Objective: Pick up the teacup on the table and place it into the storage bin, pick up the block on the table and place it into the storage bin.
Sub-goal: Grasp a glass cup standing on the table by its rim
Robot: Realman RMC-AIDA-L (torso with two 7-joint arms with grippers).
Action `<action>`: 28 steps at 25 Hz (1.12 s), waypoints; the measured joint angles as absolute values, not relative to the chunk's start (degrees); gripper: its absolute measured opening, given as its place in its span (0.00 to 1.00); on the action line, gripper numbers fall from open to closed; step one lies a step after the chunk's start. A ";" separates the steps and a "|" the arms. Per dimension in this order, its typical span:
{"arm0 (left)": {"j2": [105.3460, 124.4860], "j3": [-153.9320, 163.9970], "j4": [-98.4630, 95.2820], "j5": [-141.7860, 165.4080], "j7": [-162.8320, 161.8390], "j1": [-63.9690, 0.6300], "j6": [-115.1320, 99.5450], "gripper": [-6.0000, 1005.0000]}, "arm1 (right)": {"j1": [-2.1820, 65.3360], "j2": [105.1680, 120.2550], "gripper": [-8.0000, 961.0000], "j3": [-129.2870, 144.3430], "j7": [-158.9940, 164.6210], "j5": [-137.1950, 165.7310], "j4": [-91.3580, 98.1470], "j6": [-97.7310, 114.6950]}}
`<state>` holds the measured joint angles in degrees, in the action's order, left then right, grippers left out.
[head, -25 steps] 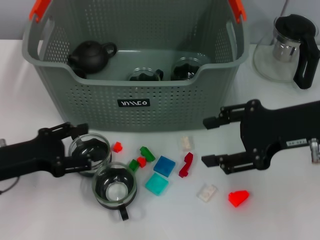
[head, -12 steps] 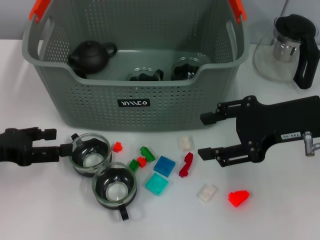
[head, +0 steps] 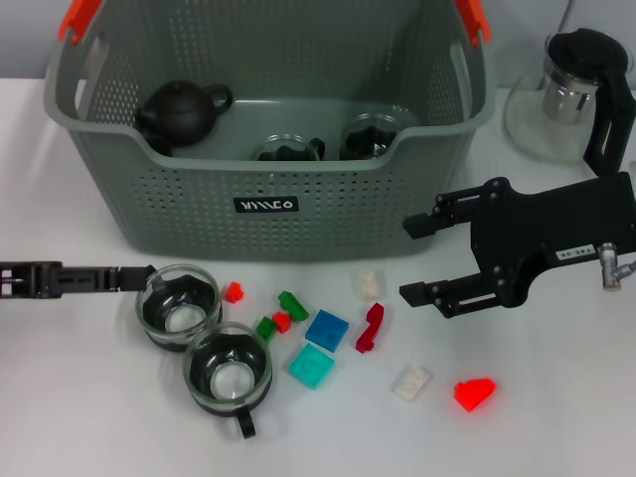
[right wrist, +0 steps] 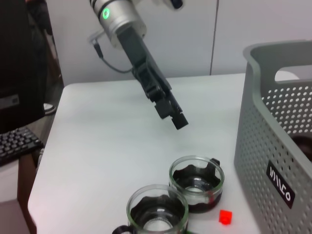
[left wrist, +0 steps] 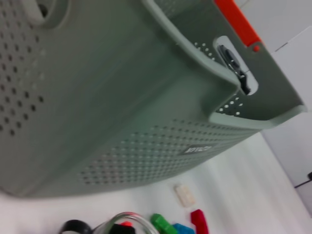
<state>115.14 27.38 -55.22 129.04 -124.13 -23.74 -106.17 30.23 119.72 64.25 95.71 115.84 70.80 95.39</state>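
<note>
Upright, two teacups (head: 179, 304) before bin (head: 268, 204)

Robotics lab or test room inside an office-type space. White table (head: 556, 397) set against plain pale panelled walls (right wrist: 243, 34), with a black computer keyboard (right wrist: 17, 146) on a lower surface beside it and a black robot arm with a lit green indicator ring (right wrist: 106, 13) reaching over. Staged props laid out on the table: grey-green perforated storage bin (head: 328, 199), two glass teacups (head: 179, 303), small coloured blocks (head: 326, 328), glass pitcher with black lid (head: 581, 94).
</note>
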 joint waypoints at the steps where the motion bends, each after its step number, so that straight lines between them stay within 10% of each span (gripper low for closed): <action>1: 115.14 27.33 -55.07 129.04 -124.44 -24.02 -106.42 0.87 | 30.45 119.70 0.79 64.28 95.71 116.19 70.77 95.48; 17: 112.57 27.44 -55.93 133.48 -137.66 -26.56 -106.81 0.87 | 32.37 120.09 0.79 64.53 95.98 119.02 70.03 95.99; 28: 114.40 28.59 -56.23 145.90 -142.98 -31.86 -102.86 0.87 | 33.91 120.08 0.79 64.28 95.76 119.01 67.62 95.47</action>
<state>114.40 28.59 -56.23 145.90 -142.98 -31.86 -102.86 33.91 120.08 64.28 95.76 119.01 67.62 95.47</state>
